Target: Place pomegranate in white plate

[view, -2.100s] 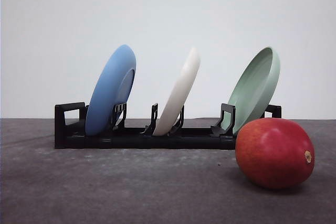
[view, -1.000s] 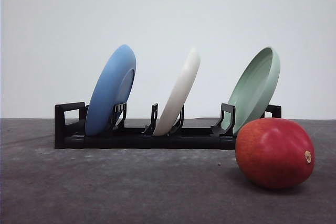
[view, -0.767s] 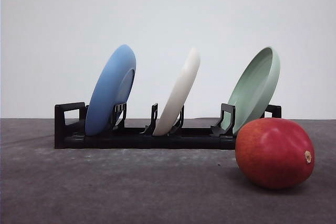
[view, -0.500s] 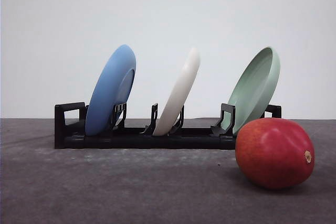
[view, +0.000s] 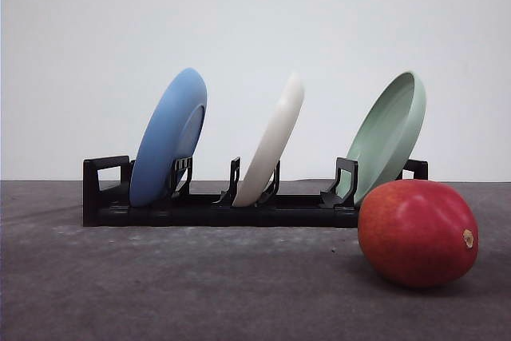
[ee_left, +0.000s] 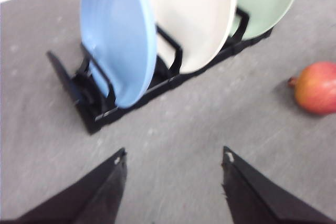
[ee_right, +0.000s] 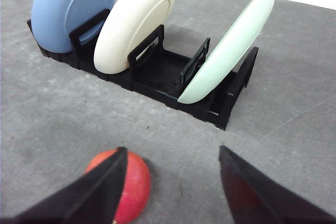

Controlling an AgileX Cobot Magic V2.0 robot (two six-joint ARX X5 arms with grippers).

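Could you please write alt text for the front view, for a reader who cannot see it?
A red pomegranate rests on a grey table at front right, near a black rack. The rack holds a blue plate, the white plate and a pale green plate on edge, all leaning right.

Glossy pomegranate, matt white plate, black plastic rack.

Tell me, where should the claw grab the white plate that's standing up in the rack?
Probably by its top rim. The white plate stands on edge, leaning in the middle slot of the black rack, so only the upper edge is free. Come down from above with one finger on each face. The blue plate and green plate stand on either side, so a sideways approach looks cramped.
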